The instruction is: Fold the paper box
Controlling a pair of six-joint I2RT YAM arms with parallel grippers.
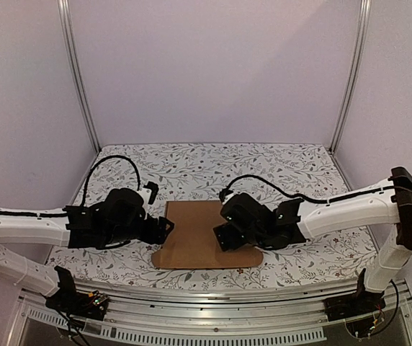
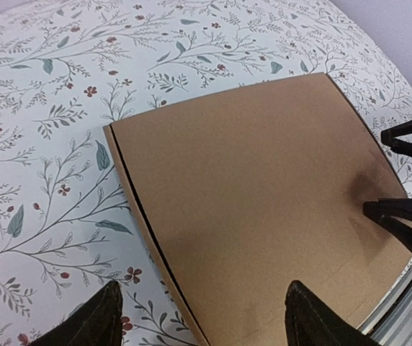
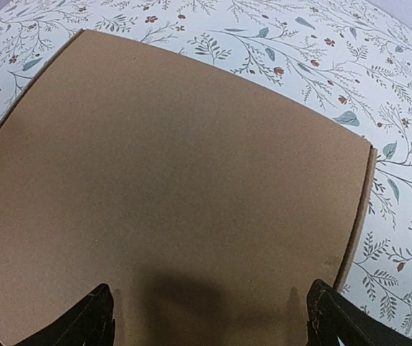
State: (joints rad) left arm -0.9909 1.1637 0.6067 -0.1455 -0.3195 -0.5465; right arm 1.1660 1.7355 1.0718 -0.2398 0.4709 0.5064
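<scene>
The paper box (image 1: 195,229) is a shallow, closed, plain brown cardboard box lying flat on the floral cloth near the table's front middle. My left gripper (image 1: 164,231) hovers at the box's left edge, open and empty. In the left wrist view its fingertips straddle that edge of the box (image 2: 256,194), with the gripper (image 2: 202,321) midway over the seam. My right gripper (image 1: 224,234) is over the box's right part, open and empty. In the right wrist view the gripper (image 3: 209,324) is low above the box lid (image 3: 170,166) and casts a shadow on it. The right gripper's fingertips (image 2: 408,216) show in the left wrist view.
The floral tablecloth (image 1: 213,169) covers the table. A metal rail (image 1: 213,299) runs along the near edge just in front of the box. White walls and two upright metal posts (image 1: 76,72) enclose the back and sides.
</scene>
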